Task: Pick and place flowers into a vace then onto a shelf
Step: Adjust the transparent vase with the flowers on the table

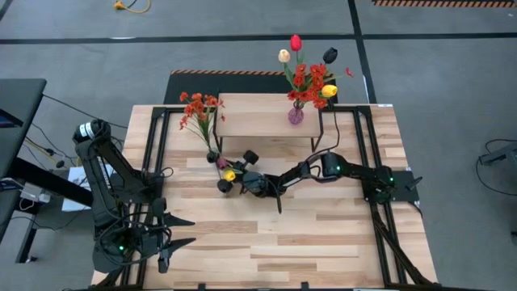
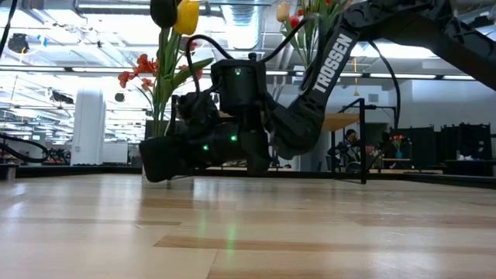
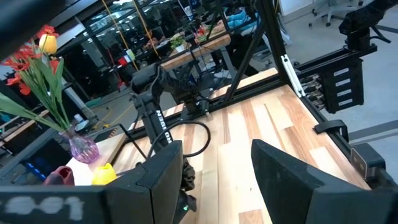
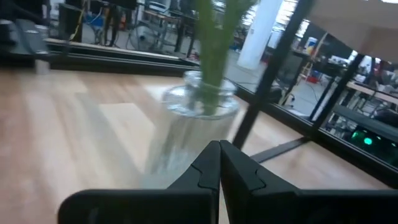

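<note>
Your right gripper, fingers pinched shut, sits right in front of a clear glass vase of green-stemmed flowers by the shelf. Well beyond those jaws, a purple vase with tulips stands upright on top.

A shelf stands at the counter's back edge, a vase of flowers on its right end. Another vase lies before it, left.

Clear glass vase on smooth pale wood table; matt black arms.
</note>
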{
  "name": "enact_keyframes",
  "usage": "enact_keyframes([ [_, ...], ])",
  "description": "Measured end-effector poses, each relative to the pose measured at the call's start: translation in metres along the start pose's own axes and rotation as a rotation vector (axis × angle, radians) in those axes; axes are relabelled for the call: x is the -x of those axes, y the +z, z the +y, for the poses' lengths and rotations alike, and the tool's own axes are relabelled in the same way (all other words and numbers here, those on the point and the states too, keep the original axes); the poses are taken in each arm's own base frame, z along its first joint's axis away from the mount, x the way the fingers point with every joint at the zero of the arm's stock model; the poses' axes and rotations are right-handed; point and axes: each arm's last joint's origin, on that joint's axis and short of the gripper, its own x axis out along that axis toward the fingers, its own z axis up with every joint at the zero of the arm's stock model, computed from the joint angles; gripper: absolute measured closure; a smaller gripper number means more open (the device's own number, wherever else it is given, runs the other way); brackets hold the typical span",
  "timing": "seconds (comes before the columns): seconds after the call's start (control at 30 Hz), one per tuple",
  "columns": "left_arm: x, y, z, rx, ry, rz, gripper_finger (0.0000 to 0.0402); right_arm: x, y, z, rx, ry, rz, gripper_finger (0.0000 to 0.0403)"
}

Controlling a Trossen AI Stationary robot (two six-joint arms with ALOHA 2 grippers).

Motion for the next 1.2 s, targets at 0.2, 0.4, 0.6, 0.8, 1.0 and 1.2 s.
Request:
enact_keyframes([
  [0.2,0.000,0.002,0.000,0.019,-0.001,-0.006,0.0219,-0.007,-0.002,-0.007,-0.037,0.026,-0.005,0.0403],
  [0.4,0.000,0.002,0.000,0.036,-0.001,-0.006,0.0219,-0.011,0.002,-0.004,-0.067,0.127,-0.024,0.0403],
  [0.6,0.000,0.002,0.000,0.044,-0.001,-0.006,0.0219,-0.016,0.012,0.004,-0.044,0.235,-0.013,0.0403],
  [0.8,0.000,0.002,0.000,0.045,-0.001,-0.006,0.0219,-0.014,0.012,0.009,-0.018,0.260,0.003,0.0403],
  [1.0,0.000,0.001,0.000,0.051,-0.001,-0.006,0.0219,0.000,0.016,0.021,0.085,0.137,0.022,0.0403],
  [1.2,0.000,0.001,0.000,0.051,0.000,-0.006,0.0219,-0.004,0.013,0.015,0.093,0.040,0.054,0.0403],
])
